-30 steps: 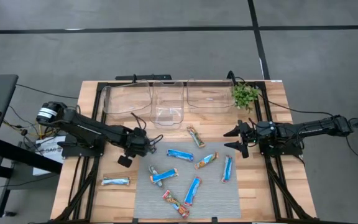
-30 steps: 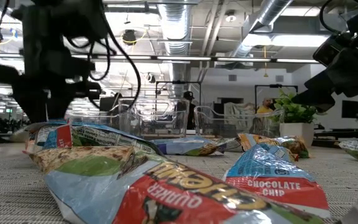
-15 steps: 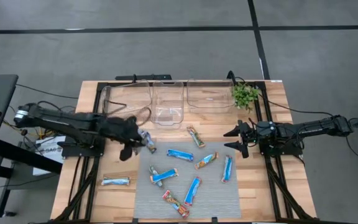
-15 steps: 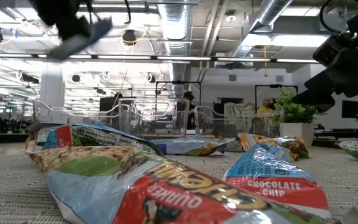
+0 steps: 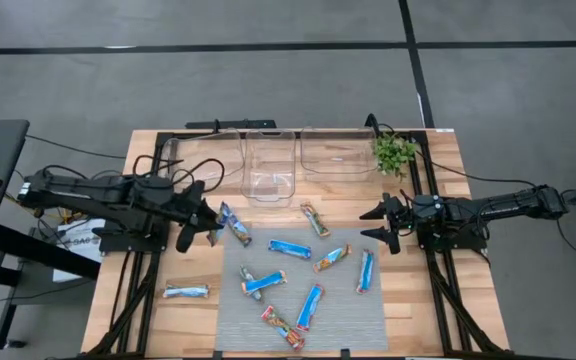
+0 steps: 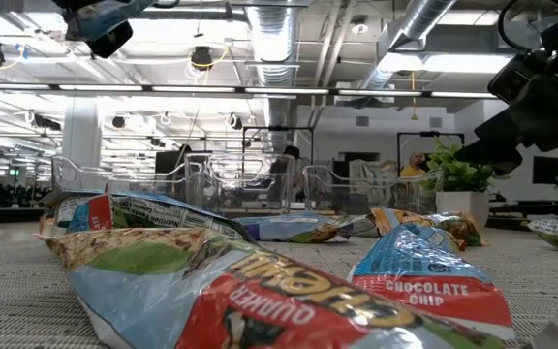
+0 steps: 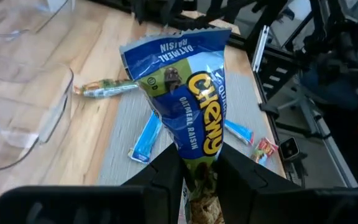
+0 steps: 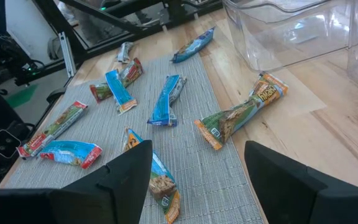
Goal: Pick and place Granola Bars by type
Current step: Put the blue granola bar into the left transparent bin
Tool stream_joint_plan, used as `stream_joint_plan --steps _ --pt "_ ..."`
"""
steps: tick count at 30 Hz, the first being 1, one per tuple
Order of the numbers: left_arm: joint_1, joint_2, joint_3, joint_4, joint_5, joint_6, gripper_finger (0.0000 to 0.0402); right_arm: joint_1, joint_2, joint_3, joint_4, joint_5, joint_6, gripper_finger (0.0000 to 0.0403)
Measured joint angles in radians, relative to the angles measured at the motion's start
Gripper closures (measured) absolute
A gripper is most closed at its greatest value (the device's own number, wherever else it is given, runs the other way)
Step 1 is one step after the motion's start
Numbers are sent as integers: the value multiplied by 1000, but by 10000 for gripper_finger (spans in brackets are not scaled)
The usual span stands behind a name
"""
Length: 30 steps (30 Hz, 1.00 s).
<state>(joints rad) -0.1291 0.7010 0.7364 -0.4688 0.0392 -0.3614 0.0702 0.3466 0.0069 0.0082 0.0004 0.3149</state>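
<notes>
left tool (image 7: 199, 163) grips a blue granola bar (image 7: 185, 93) — aloft; right tool (image 5: 380, 223) partly open.

**My bench sits in an open lab hall**

I work in a lab or industrial-style workspace, not a home. Overhead I see exposed silver ducts (image 6: 424, 29) and strip lights (image 6: 260, 92). My wooden table (image 5: 418, 300) rests on a black metal frame (image 5: 128, 290) over a smooth grey floor, with loose cables (image 5: 53, 150) beside it and desks where a person (image 6: 415, 163) sits behind.
</notes>
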Motion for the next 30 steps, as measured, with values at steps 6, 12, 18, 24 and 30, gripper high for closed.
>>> stream_joint_plan --steps 6,12,18,24,30 --pt "48 43 0 11 -120 18 329 0 0 0 0 0 0 154" --pt "246 133 0 69 -246 27 329 0 0 0 0 0 0 154" --pt "482 234 0 101 -325 81 329 0 0 0 0 0 0 154" --pt "683 269 0 101 -375 140 329 0 0 0 0 0 0 154" --pt "795 260 1 101 -379 142 329 0 0 0 0 0 0 154"
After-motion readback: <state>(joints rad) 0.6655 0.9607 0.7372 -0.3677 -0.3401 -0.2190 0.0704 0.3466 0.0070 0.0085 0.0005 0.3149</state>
